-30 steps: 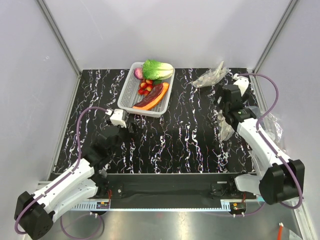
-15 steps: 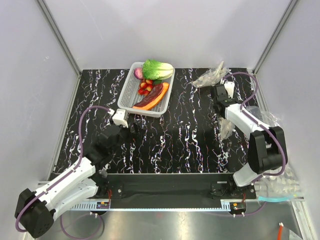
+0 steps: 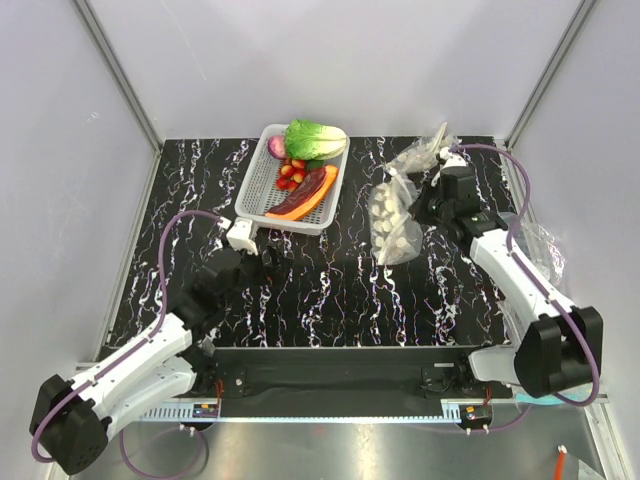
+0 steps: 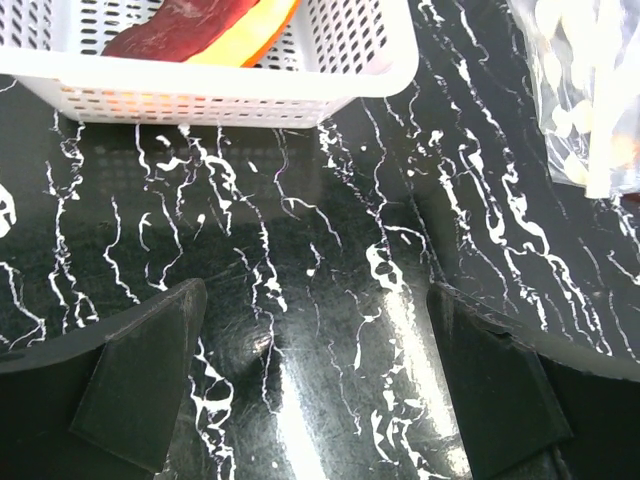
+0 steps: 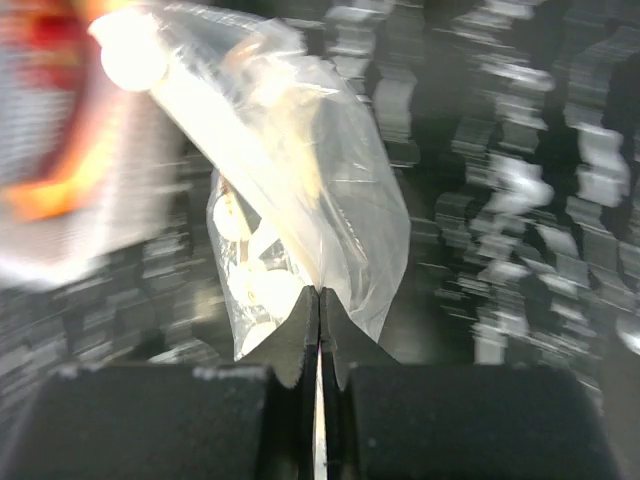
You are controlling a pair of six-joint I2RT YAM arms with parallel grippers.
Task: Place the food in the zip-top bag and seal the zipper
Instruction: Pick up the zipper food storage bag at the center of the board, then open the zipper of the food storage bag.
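The food lies in a white lattice basket (image 3: 258, 190) at the back: a pale-green lettuce (image 3: 315, 138), a pink bulb (image 3: 277, 146), red berries (image 3: 291, 175), and a long dark-red piece (image 3: 308, 188) beside an orange one (image 3: 320, 198). The clear dotted zip-top bag (image 3: 393, 220) hangs right of the basket. My right gripper (image 3: 420, 203) is shut on its edge, and the wrist view shows the film pinched between the jaws (image 5: 319, 300). I cannot make out the zipper. My left gripper (image 4: 315, 300) stands open over bare table in front of the basket (image 4: 230, 95).
A second crumpled clear bag (image 3: 425, 152) lies at the back right. More clear plastic (image 3: 540, 245) sits along the right wall. The black marbled table (image 3: 330, 290) is walled in by grey panels on three sides.
My right gripper closed on the zip-top bag and carried it left from the right side toward the table's middle. The left arm barely moved.
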